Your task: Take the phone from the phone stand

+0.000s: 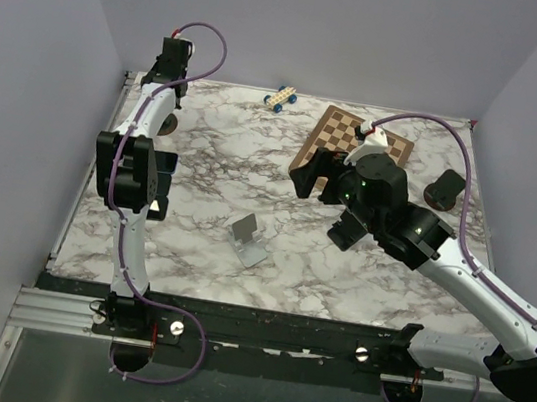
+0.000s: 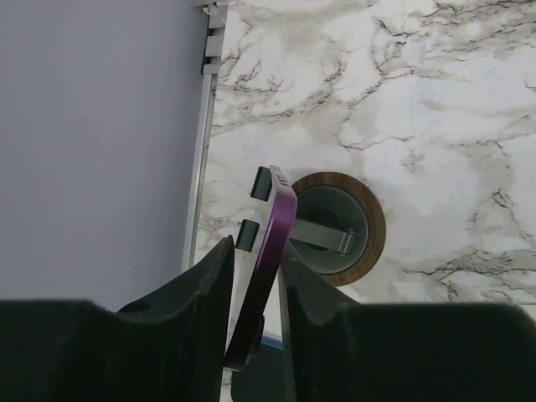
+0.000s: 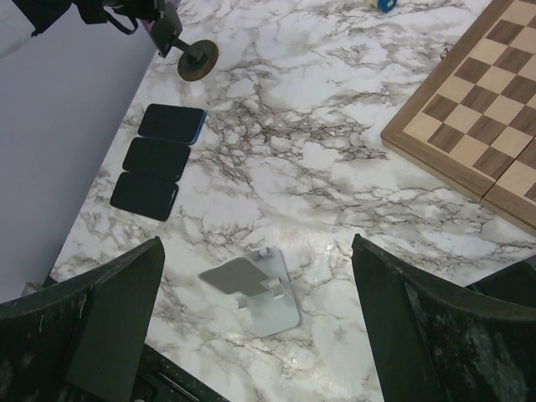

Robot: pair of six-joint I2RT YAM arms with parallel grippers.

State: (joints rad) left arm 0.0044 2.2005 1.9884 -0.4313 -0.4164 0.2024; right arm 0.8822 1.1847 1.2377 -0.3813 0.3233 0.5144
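- Flanking the purple phone, fingers of the left gripper sit close on both faces; whether they clamp it I cannot tell.
- Phone sits on its stand at the table's far left corner.
- Right gripper hangs wide open, holding nothing, above the table's middle.

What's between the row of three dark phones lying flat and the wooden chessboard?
Only bare white marble tabletop separates the three dark phones from the wooden chessboard; the right wrist view shows it.

Phone over phone stand, chessboard far right, toy car behind
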